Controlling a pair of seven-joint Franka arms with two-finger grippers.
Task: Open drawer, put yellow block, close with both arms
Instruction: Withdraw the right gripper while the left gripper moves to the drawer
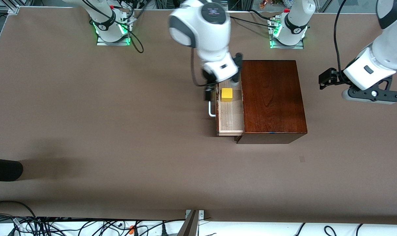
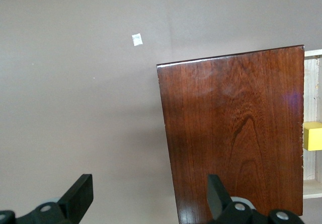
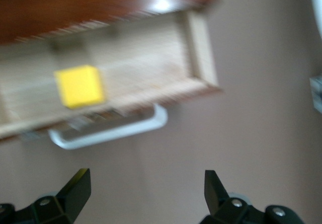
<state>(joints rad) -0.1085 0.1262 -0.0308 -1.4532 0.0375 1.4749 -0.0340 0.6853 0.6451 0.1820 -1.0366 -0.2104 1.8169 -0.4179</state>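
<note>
Front view. Dark mahogany box [image 1: 273, 98] right of frame centre; drawer [image 1: 230, 113] pulled out from it toward frame left, pale-wood tray exposed, white handle [image 1: 212, 109] on its outer face. Yellow block [image 1: 227, 94] lying inside the tray, in its upper part, square to the walls. Right gripper [image 1: 214, 88] moving fast, high above the table on the drawer's handle side, outside the tray, fingers spread, nothing between them. Left gripper [image 1: 326, 79] aloft at frame right, over bare table past the box, waiting, holding nothing.

Left wrist view. Left gripper [image 2: 148, 196] at the bottom edge, both fingers wide apart and empty. Box top filling centre-right, a sliver of tray and block [image 2: 312, 136] at the right edge.

Right wrist view. Right gripper [image 3: 146, 194] at the bottom, jaws released. Block [image 3: 79, 86] centre-left within the tray, handle [image 3: 108, 131] just below it in frame.

Judgement: block delivered, closing the drawer left to do. For a clean close: press flat on the drawer front near the handle's middle, pushing straight along the slide toward the box; bracing the box from the other end with the left arm likely to stop it skidding.

Drawer's long axis running up-down in the front frame; opening direction toward frame left. Block cubic, no long axis.
</note>
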